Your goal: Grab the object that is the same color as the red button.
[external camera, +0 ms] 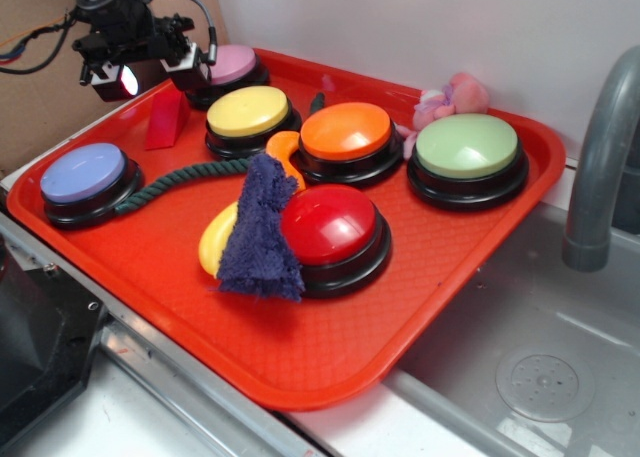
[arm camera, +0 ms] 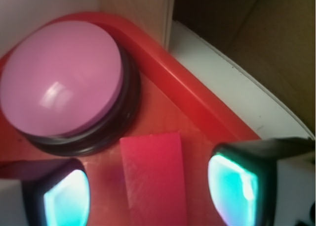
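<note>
At upper left of the exterior view, the gripper (external camera: 148,77) was seen above the red wedge block (external camera: 166,120), which stood on the tray (external camera: 330,347) beside the pink button (external camera: 232,65); the red button (external camera: 328,224) lay at centre. Both views showed the fingers (arm camera: 236,189) spread wide, the block (arm camera: 155,179) unheld between them.
</note>
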Robot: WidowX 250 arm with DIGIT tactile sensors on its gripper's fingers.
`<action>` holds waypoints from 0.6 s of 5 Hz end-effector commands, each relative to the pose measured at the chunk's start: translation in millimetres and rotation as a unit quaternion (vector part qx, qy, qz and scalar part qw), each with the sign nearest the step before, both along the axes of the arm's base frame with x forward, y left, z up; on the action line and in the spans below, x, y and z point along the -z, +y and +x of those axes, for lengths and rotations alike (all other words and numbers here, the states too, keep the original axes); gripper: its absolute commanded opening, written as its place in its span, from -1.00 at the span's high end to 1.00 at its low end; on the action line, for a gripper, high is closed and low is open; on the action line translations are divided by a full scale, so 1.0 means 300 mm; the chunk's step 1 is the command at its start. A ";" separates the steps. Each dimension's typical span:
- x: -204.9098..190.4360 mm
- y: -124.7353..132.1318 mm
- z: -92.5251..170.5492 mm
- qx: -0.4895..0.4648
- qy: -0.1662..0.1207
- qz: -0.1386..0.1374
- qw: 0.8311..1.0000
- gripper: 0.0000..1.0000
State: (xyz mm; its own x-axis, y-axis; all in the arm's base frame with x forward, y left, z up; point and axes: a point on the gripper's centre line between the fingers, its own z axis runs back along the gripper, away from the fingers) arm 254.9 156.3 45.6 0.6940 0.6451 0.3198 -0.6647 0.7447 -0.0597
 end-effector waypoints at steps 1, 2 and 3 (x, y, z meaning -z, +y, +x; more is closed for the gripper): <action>0.002 0.054 -0.006 -0.002 -0.005 -0.007 1.000 -1.00; 0.020 0.049 -0.002 0.005 0.001 -0.014 1.000 -1.00; 0.034 0.042 0.004 0.007 0.005 -0.006 1.000 -1.00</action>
